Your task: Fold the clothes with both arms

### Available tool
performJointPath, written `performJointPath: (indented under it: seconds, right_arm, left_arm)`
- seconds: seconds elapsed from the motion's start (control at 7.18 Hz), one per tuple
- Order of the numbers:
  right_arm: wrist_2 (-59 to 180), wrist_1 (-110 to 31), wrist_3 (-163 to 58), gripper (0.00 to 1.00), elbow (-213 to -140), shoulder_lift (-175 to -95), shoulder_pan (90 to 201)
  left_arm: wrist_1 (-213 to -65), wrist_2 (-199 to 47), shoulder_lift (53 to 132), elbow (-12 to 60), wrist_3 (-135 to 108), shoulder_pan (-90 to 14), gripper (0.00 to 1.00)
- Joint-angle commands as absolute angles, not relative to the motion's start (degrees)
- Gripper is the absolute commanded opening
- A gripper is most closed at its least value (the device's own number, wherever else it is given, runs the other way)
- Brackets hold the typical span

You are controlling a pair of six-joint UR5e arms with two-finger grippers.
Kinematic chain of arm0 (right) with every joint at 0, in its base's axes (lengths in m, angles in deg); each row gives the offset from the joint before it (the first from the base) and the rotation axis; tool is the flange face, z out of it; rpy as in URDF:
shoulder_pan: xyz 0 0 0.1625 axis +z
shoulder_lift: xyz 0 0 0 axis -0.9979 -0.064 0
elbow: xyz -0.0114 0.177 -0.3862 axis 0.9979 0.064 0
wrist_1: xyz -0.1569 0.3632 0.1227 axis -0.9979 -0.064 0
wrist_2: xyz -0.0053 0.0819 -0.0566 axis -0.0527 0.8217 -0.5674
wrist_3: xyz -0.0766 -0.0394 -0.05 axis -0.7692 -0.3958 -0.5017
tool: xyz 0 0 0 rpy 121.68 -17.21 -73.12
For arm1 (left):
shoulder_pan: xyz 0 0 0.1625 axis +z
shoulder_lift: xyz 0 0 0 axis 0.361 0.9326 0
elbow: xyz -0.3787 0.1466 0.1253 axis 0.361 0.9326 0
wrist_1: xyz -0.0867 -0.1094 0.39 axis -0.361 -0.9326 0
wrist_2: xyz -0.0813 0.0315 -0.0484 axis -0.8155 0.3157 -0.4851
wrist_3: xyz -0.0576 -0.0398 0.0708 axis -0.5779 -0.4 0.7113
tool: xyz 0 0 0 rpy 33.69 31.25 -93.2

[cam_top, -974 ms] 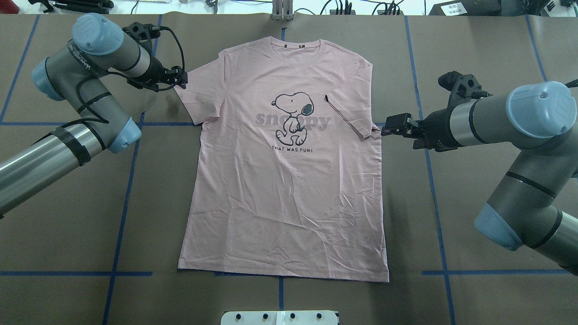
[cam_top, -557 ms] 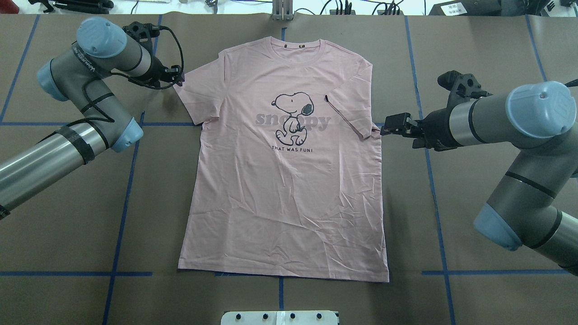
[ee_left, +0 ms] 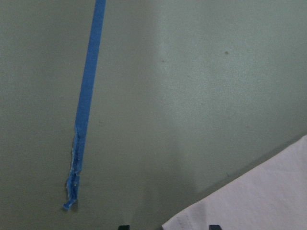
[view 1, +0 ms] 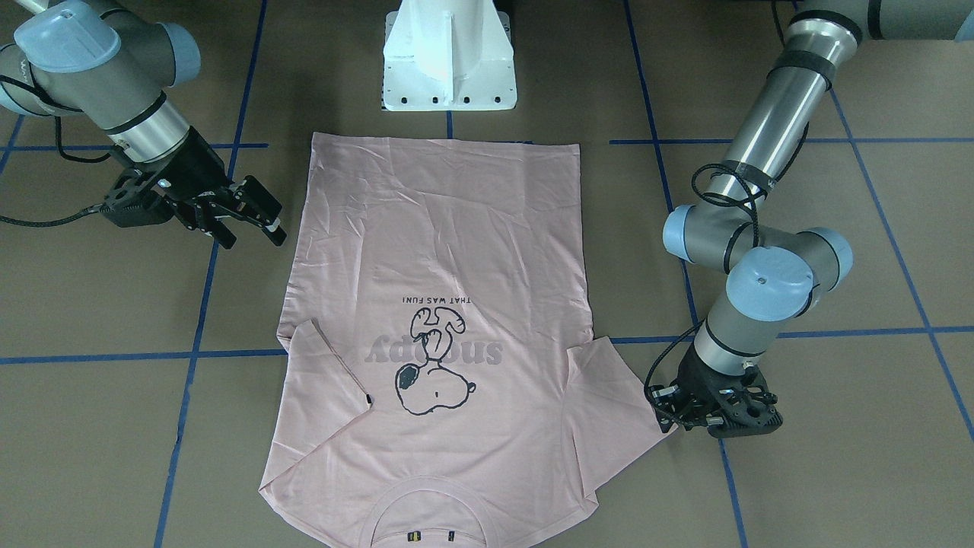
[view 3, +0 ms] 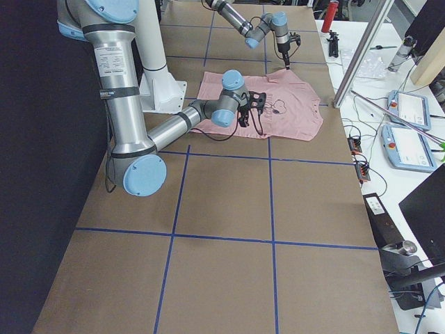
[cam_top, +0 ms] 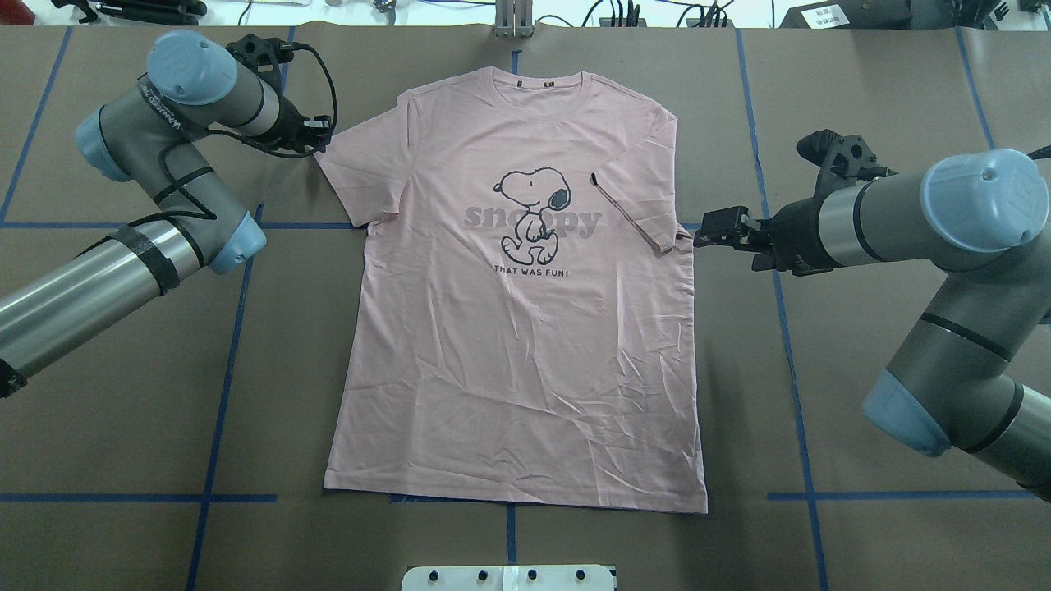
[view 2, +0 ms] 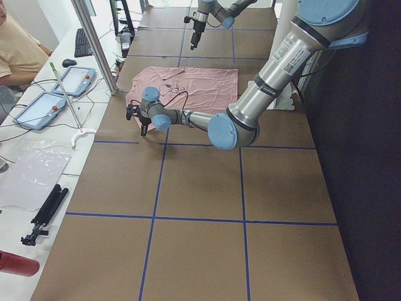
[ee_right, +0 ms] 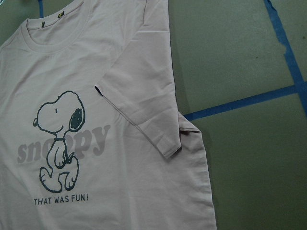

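The pale pink T-shirt (cam_top: pixel 517 353) lies flat with its print up, collar at the far edge. Its sleeve (cam_top: pixel 636 205) on my right side is folded in over the chest, and the small dark tag shows there. The other sleeve (cam_top: pixel 361 164) lies spread out. My left gripper (cam_top: pixel 325 141) sits low at that sleeve's outer corner. In the left wrist view its two fingertips (ee_left: pixel 123 226) stand apart with the sleeve corner (ee_left: pixel 259 201) between them. My right gripper (cam_top: pixel 699 234) is open beside the shirt's side edge, just off the folded sleeve, holding nothing.
The white pedestal base (view 1: pixel 449 61) stands at the near table edge by the shirt's hem. Blue tape lines (cam_top: pixel 222 394) grid the brown tabletop. A metal post (cam_top: pixel 513 16) rises beyond the collar. A side bench holds tablets (view 2: pixel 78 80), and a person (view 2: pixel 15 53) sits there.
My left gripper has shifted a little toward the far edge along the spread sleeve's edge. The right arm and the shirt have not moved.
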State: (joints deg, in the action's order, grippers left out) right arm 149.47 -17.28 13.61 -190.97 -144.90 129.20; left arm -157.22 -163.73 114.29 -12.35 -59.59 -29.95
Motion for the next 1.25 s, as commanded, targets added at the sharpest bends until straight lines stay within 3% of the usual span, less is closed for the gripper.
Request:
performJointPath:
  seconds: [0.0,0.28,1.11]
  right_arm:
    - [149.5,-17.3,13.6,1.00,-191.0,-145.0,129.2]
    - [149.4,-17.3,13.6,1.00,-190.8,-144.8,129.1]
    - [149.3,-17.3,13.5,1.00,-190.2,-144.6,127.8]
  left_arm:
    - [-157.3,-163.7,114.3,-12.5,-59.6,-29.9,0.24]
    - [-157.6,-163.7,114.5,-12.3,-59.8,-29.9,0.00]
    - [-158.7,-163.8,120.3,-10.1,-74.2,-25.4,0.00]
